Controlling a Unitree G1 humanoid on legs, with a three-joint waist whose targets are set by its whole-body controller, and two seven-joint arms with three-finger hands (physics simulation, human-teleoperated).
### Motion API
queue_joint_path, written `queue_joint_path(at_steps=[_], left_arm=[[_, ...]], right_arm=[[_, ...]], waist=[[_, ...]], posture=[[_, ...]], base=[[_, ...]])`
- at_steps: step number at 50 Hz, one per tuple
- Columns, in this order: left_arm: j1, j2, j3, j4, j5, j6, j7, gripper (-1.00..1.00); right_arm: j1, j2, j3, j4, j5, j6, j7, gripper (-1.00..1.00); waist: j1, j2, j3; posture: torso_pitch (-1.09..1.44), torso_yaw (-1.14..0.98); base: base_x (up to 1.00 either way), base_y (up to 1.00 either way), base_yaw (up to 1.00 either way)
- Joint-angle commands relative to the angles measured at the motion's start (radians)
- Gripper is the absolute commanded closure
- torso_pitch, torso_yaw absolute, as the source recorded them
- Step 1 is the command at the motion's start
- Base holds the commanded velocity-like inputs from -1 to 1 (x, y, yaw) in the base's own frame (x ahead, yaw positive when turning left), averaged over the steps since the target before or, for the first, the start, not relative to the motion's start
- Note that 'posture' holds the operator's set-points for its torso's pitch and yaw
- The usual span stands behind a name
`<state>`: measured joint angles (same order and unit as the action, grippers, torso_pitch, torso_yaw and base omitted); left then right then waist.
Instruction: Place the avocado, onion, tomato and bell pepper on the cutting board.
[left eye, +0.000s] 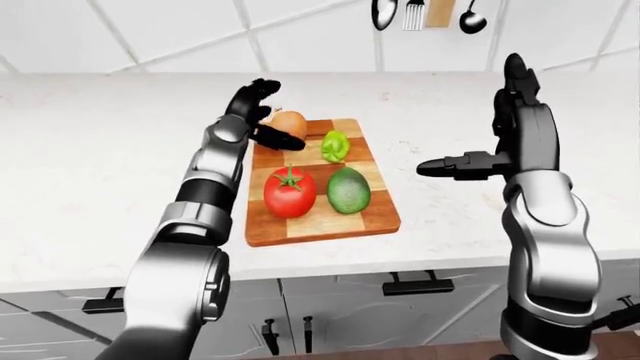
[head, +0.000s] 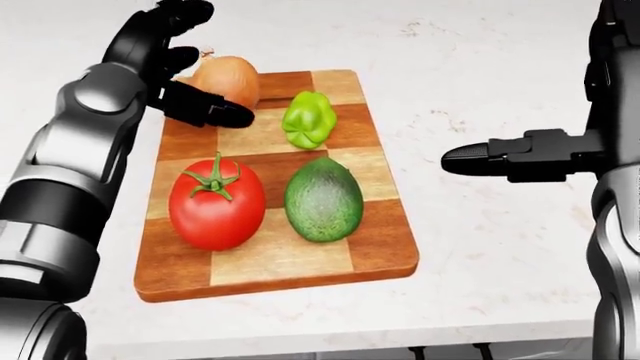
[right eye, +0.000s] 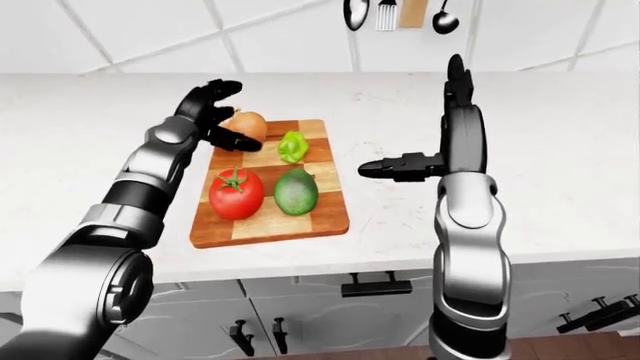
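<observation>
I see my left hand (head: 180, 71) open-fingered beside the onion (head: 225, 81) on the cutting board (head: 280, 259), my right hand (head: 520, 156) spread open over the counter (head: 480, 247), holding nothing.

No text, label, brand, number or sign can be read in any of the three views
</observation>
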<state>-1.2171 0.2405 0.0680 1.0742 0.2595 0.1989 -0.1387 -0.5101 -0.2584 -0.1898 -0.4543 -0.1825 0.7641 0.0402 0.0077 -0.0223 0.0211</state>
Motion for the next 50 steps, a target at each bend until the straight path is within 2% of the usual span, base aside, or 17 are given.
queue_joint_path(at_steps=[1, 4, 7, 15, 19, 29, 43, 50], left_arm=[[-0.043, 0.013, 0.004, -0.046, 0.0, -0.026, 0.01, -0.82], [-0.038, 0.016, 0.005, -0.054, 0.001, -0.022, 0.009, -0.85], [-0.036, 0.022, 0.008, -0.067, 0.0, -0.013, 0.01, -0.99], [-0.001, 0.07, 0.031, -0.177, -0.017, 0.054, 0.018, -1.0], [0.033, 0.093, 0.042, -0.285, -0.027, 0.119, 0.02, -1.0], [0.188, 0.162, 0.073, -0.691, -0.003, 0.357, -0.015, -1.0], [0.391, 0.222, 0.135, -1.04, 0.042, 0.536, -0.075, -1.0], [0.454, 0.247, 0.164, -1.176, 0.074, 0.612, -0.114, -1.0]], right_arm=[[-0.027, -0.009, -0.006, -0.028, -0.005, -0.032, -0.007, -1.0], [-0.027, -0.009, -0.006, -0.028, -0.006, -0.032, -0.008, -1.0], [-0.025, -0.009, -0.005, -0.028, -0.007, -0.033, -0.008, -1.0], [-0.024, -0.009, -0.007, -0.026, -0.006, -0.035, -0.007, -1.0], [-0.026, -0.011, -0.006, -0.024, -0.007, -0.035, -0.004, -1.0], [-0.04, -0.012, -0.003, -0.01, -0.007, -0.039, -0.004, -1.0], [-0.044, -0.016, -0.001, -0.031, -0.024, -0.021, 0.005, -1.0], [-0.047, -0.009, 0.006, -0.012, -0.03, -0.037, 0.002, -1.0]], waist=[[0.0, -0.001, -0.03], [0.0, -0.001, -0.03], [0.0, 0.0, -0.03], [-0.002, 0.004, -0.029], [-0.003, 0.007, -0.027], [-0.006, 0.016, -0.021], [-0.005, 0.023, -0.018], [-0.005, 0.026, -0.015]], posture=[[0.0, 0.0], [0.0, 0.0], [0.0, 0.0], [0.0, 0.0], [0.0, 0.0], [0.0, 0.0], [0.0, 0.0], [0.0, 0.0]], base=[[0.0, 0.0, 0.0], [0.0, 0.0, 0.0], [0.0, 0.0, 0.0], [0.0, 0.0, 0.0], [0.0, 0.0, 0.0], [0.0, 0.0, 0.0], [0.0, 0.0, 0.0], [0.0, 0.0, 0.0]])
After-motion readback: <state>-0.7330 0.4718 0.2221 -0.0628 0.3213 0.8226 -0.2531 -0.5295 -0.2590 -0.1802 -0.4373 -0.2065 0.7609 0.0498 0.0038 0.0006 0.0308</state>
